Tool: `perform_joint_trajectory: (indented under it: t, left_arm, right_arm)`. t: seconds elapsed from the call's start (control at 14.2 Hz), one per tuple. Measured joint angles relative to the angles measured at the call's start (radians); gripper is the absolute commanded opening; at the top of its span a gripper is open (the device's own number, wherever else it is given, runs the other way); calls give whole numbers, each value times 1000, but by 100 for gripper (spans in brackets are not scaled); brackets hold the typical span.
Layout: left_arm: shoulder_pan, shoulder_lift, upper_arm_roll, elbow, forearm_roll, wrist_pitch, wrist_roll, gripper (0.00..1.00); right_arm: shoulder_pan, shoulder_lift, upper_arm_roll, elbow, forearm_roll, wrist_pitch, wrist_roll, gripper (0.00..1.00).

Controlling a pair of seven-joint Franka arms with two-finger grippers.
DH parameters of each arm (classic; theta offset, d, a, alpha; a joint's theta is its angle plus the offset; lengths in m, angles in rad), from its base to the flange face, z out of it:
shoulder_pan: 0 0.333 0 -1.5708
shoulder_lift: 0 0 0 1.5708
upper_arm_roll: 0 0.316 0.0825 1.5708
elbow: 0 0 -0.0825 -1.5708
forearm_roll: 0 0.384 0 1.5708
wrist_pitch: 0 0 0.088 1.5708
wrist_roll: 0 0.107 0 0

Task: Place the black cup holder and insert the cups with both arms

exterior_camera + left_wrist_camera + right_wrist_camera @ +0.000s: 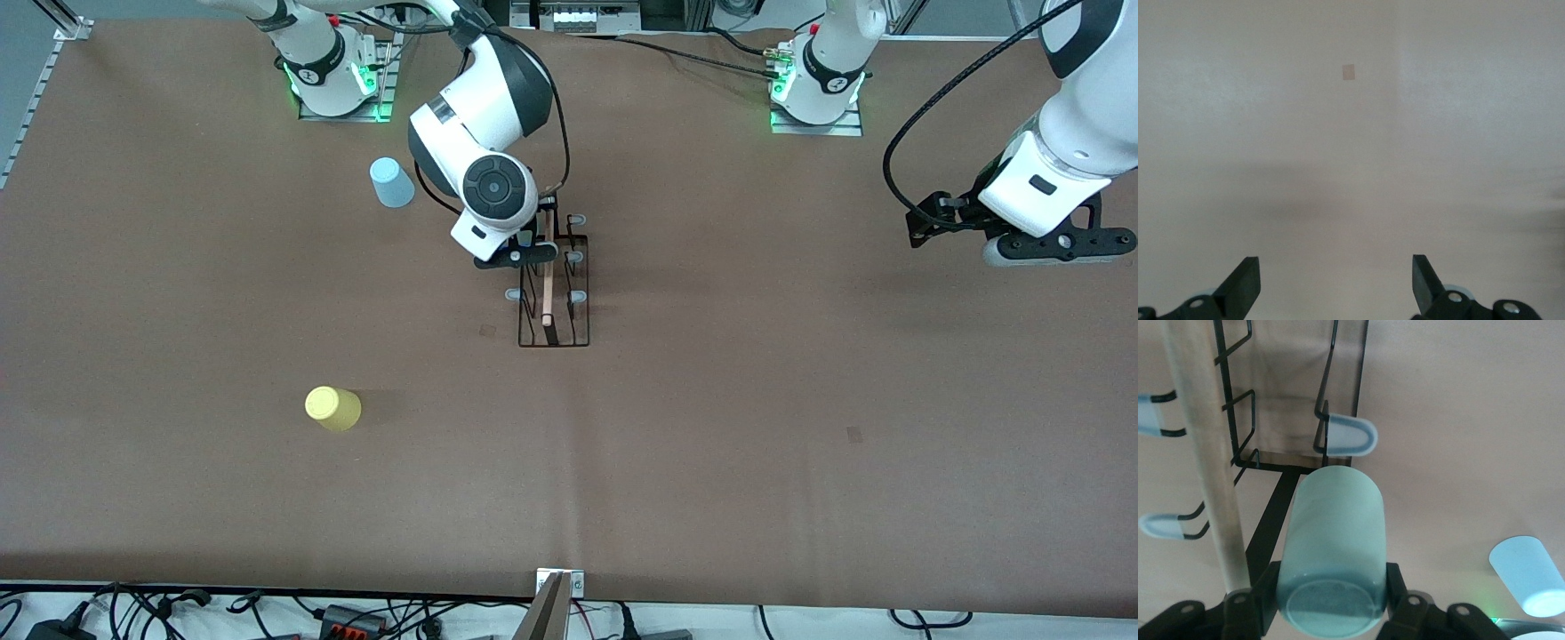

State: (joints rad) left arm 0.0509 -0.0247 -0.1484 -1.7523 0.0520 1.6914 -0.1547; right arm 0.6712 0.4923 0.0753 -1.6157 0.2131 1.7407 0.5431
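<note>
The black cup holder (554, 293) stands mid-table, with its wooden top bar (1205, 453) and grey-tipped pegs (1351, 435). My right gripper (524, 253) is over the holder's end toward the robot bases. In the right wrist view this gripper (1330, 590) is shut on the mint green cup (1335, 547), held beside the bar with its bottom toward the camera. Whether a peg is inside the cup is hidden. The light blue cup (391, 182) and yellow cup (332, 408) stand on the table toward the right arm's end. My left gripper (1058, 244) waits open and empty (1335, 280) above bare table.
The light blue cup also shows in the right wrist view (1528, 573). A small tape mark (854, 434) lies on the brown table and shows in the left wrist view (1348, 72). The arm bases (338, 80) stand along the table's edge farthest from the front camera.
</note>
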Motion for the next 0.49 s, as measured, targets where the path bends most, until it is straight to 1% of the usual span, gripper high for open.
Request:
perform_joint_trajectory:
  t: [0.28,0.42,0.49]
  left_arm:
    - [-2,0,0,4,0,-3,0,100]
    - [-3,0,-1,4,0,-4,0,100]
    - [-3,0,0,4,0,-4,0,100]
  right_arm:
    - [0,-2,-11,6,0,10,67,100]
    - [-9,-24,-39,24,-1,10,81,100]
    - [-21,-42,-63,34,-3,10,86,100]
